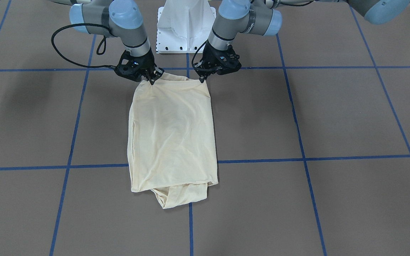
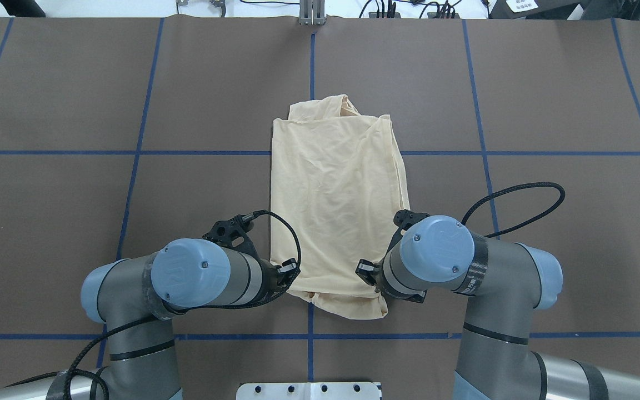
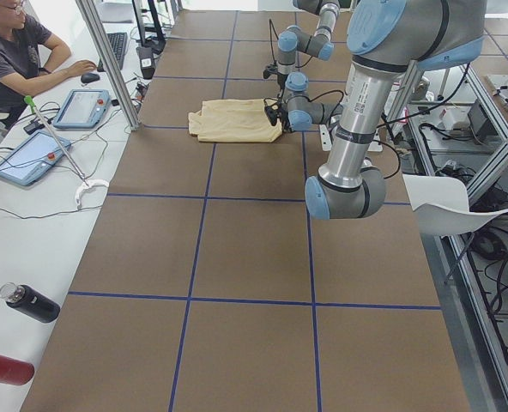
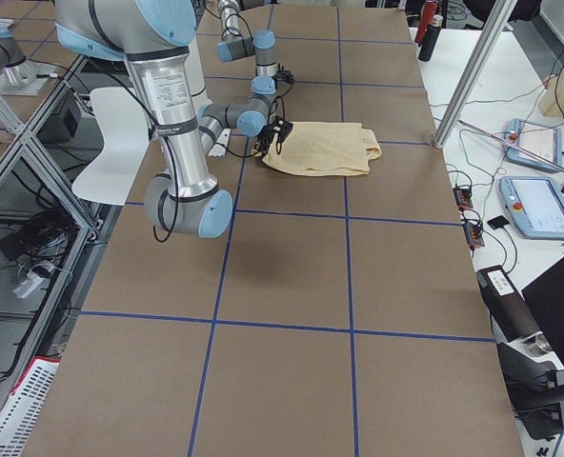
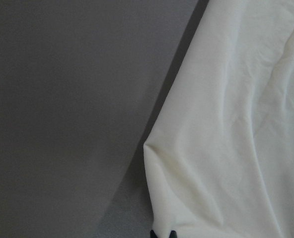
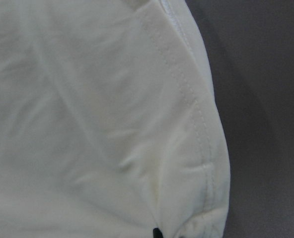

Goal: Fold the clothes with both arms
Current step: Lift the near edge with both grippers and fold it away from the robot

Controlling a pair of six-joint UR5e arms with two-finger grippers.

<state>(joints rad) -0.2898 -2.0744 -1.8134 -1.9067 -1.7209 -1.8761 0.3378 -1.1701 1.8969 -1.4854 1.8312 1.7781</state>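
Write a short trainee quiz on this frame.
1. True or false: the shirt lies with both sleeves spread out sideways.
2. Where do the left arm and right arm pinch the shirt in their jaws? A. corners nearest the robot; B. far edge; C. mid-panel.
3. Fill in: in the front-facing view, the arm on the view's left is the robot's ____ arm.
Key: 1 false, it is folded narrow. 2 A. 3 right.
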